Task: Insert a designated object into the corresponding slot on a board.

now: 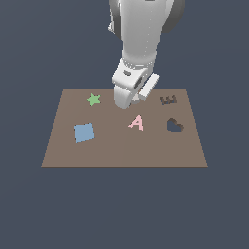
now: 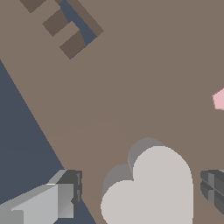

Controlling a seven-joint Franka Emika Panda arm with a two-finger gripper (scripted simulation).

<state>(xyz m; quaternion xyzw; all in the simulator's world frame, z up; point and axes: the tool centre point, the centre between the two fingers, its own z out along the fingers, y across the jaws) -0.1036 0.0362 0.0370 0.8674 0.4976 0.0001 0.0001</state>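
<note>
In the exterior view the gripper (image 1: 124,103) hung low over the far middle of the board (image 1: 121,151), near the green star (image 1: 93,99), pink A (image 1: 137,122) and blue square (image 1: 83,132). The E slot (image 1: 168,100) and heart slot (image 1: 174,125) lay toward that view's right.

In the wrist view the fingers (image 2: 65,199) stood spread, a pale heart block (image 2: 151,190) between them with gaps either side, the E slot (image 2: 65,26) beyond it.

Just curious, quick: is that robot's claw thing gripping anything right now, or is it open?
End effector: open, holding nothing; its fingers stand apart on either side of the pale heart piece.
</note>
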